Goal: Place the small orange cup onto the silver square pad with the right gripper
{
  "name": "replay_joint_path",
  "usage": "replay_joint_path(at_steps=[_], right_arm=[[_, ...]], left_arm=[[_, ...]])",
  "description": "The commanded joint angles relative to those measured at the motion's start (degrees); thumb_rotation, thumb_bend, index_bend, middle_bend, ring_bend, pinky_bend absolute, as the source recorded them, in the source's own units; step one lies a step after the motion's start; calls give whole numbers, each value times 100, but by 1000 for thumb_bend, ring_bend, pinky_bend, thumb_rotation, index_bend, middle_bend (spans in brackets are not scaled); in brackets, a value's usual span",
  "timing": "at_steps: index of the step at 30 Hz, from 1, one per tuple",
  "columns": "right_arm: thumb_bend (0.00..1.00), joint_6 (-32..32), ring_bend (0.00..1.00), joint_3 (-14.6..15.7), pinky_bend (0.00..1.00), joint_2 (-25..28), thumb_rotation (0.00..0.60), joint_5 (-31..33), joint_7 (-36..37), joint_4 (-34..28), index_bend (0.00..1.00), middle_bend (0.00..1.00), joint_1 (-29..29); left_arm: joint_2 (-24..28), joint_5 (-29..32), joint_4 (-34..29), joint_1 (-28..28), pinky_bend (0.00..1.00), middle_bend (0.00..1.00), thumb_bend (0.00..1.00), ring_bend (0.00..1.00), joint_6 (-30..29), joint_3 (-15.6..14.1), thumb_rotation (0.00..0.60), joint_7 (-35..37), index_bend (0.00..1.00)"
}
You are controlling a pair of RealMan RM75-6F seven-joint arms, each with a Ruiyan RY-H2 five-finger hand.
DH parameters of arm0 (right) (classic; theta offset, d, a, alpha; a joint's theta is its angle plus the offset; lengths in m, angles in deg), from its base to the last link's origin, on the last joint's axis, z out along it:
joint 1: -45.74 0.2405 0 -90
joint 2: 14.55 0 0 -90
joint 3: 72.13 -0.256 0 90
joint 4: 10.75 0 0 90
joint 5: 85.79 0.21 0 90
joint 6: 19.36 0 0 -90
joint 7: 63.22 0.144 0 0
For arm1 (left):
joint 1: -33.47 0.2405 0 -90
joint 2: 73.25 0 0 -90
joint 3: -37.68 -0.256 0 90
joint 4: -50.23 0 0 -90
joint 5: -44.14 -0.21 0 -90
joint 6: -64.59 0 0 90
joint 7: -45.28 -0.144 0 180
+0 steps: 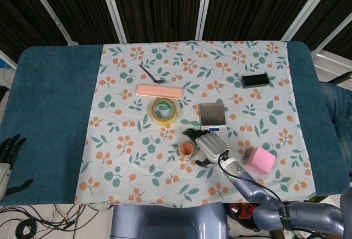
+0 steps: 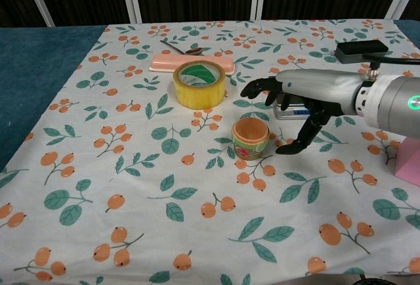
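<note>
1. In the head view, the right hand [image 1: 207,146] is hanging just beside the small orange cup [image 1: 186,150] with its fingers spread wide — it is holding nothing.
2. The cup is standing upright on the flowery cloth [image 1: 126,156], a little below and to the left of the silver square pad [image 1: 212,114]. The cup and the pad are not touching.
3. The hand is sitting between the cup and the pink block [image 1: 260,159], just under the pad.
4. The left hand [image 1: 9,153] is peeking in at the far left edge, over the blue table [image 1: 49,101]. Its fingers are spread apart, and nothing is in them.
5. Higher up on the cloth, a roll of yellow tape [image 1: 164,110] is lying flat. A pink case [image 1: 159,92] is lying just above it, and a dark spoon [image 1: 150,74] is lying above that. A black box [image 1: 255,80] is sitting well apart, near the right side.
6. In the chest view, the right hand [image 2: 298,104] is reaching in from the right with its fingers fanned out over the cup [image 2: 250,138]. Its thumb is pointing down beside the cup — I cannot tell if it is touching.
7. The hand is hiding most of the pad [image 2: 289,110] behind it.
8. The tape [image 2: 199,83] is standing behind the cup, with the pink case [image 2: 164,64] and the spoon [image 2: 182,48] further back.
9. The black box [image 2: 360,50] is showing at the far right, and a bit of the pink block [image 2: 410,161] is showing at the edge.
</note>
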State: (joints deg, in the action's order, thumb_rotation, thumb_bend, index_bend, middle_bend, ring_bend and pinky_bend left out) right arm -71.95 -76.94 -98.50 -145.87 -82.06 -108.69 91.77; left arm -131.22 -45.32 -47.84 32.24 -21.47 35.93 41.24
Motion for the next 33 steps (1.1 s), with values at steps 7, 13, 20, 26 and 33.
replay_joint_path(at_steps=[7,13,20,26,33], right_arm=[[129,98,179,-55,220,-400,600,46,-189,255,115,101,141],[138,162,300,-97,265,-554,600,133,-271,400,173,225,209],[333,201,528,-116,530,-659,600,207,-370,504,346,432,261],[505,-53,604,-195,642,-712,600,40,-329,553,440,507,198],[510,-285,602,-487,640,-404,600,7,-93,517,441,506,106]], left_arm=[[17,22,-8,-6,271,0,125,0,27,-1,600,4,24],[28,35,-27,-10,271,0,125,0,43,-2,600,-7,26],[36,45,-33,-5,271,0,126,0,39,0,600,0,30],[45,44,-37,-5,271,0,125,0,43,-3,600,2,39],[49,47,-40,-5,273,0,125,0,46,-4,600,4,39]])
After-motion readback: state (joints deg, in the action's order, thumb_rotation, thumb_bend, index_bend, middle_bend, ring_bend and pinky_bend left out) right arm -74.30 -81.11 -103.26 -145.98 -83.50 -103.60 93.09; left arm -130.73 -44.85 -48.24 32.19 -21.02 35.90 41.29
